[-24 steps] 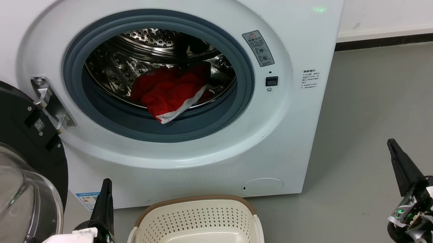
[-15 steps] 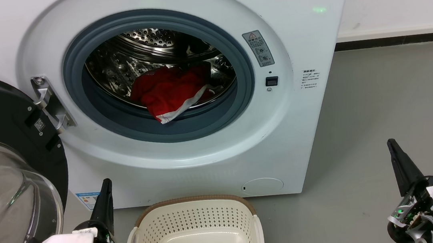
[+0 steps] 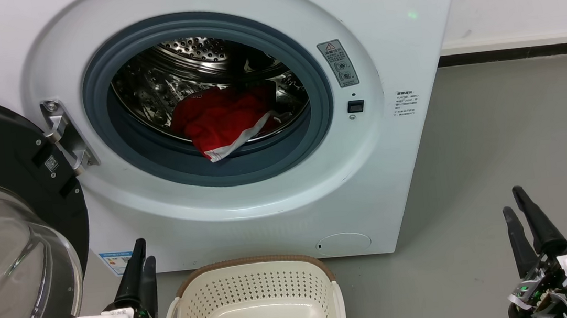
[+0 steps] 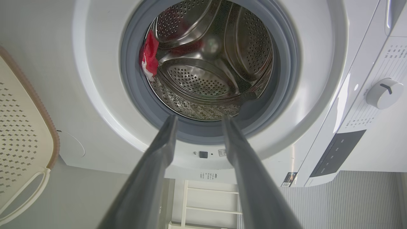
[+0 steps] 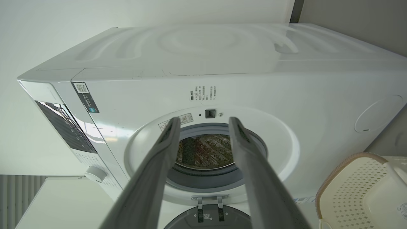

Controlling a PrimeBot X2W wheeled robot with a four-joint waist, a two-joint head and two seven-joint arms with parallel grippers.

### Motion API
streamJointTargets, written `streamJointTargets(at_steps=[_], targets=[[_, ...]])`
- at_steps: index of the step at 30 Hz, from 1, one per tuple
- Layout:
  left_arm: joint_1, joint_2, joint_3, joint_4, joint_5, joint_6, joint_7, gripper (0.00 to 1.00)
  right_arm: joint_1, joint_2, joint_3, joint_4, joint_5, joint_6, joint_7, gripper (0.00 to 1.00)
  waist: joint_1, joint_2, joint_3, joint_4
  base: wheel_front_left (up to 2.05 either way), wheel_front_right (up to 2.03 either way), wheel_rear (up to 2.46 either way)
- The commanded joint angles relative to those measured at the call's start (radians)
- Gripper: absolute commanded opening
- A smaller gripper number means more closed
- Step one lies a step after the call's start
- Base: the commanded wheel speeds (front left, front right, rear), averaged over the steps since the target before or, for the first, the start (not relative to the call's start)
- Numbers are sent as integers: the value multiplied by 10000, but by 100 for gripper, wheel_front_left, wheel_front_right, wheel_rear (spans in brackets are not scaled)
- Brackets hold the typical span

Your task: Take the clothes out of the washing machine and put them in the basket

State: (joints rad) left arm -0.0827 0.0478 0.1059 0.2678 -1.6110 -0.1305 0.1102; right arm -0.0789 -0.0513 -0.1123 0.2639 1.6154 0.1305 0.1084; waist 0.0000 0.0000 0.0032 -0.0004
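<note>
Clothes (image 3: 221, 118) lie at drum front in washing machine (image 3: 400, 168), stripe over grey seal (image 3: 283, 159). Basket (image 3: 257, 263) just below. My left gripper (image 3: 144, 251), right gripper (image 3: 511, 200): fingers parted, empty. I enter porthole centrally, pinch thick fold, avoid seal.

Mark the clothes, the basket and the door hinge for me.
clothes (image 3: 216, 117), head view, red middle of the fabric
basket (image 3: 255, 288), head view, perforated back wall
door hinge (image 3: 68, 141), head view, silver bracket
</note>
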Motion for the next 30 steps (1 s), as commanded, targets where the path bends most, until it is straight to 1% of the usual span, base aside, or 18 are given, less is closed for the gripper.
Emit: streamJointTargets(at_steps=[1,6,10,17,18,23,30], targets=[[-244,24,-148,-179,130,0,-160,100,-140,-5,48,-264,-70,2,-161,100,0,0,3,-11,0,0,0],[-338,28,-357,-272,435,0,-427,100,-48,-4,42,-395,-363,2,-414,100,0,0,9,-28,0,0,0],[-413,31,-407,-418,1047,0,-618,100,-13,-4,60,-539,-984,2,-604,100,0,0,15,-37,0,0,0],[-522,39,-532,-727,2685,-1,-931,100,57,-3,103,-1034,-2612,2,-918,100,0,0,21,-43,0,0,0],[-522,39,-532,-727,2685,-1,-931,100,57,-3,103,-1034,-2612,2,-918,100,0,0,21,-43,0,0,0],[-614,35,-647,-879,3838,-1,-1141,100,119,-3,157,-1388,-3724,2,-1126,100,0,0,22,-46,0,0,0],[-694,32,-739,-1091,5308,-1,-1419,100,244,-2,273,-1770,-5609,2,-1404,100,0,0,18,-55,0,0,0]])
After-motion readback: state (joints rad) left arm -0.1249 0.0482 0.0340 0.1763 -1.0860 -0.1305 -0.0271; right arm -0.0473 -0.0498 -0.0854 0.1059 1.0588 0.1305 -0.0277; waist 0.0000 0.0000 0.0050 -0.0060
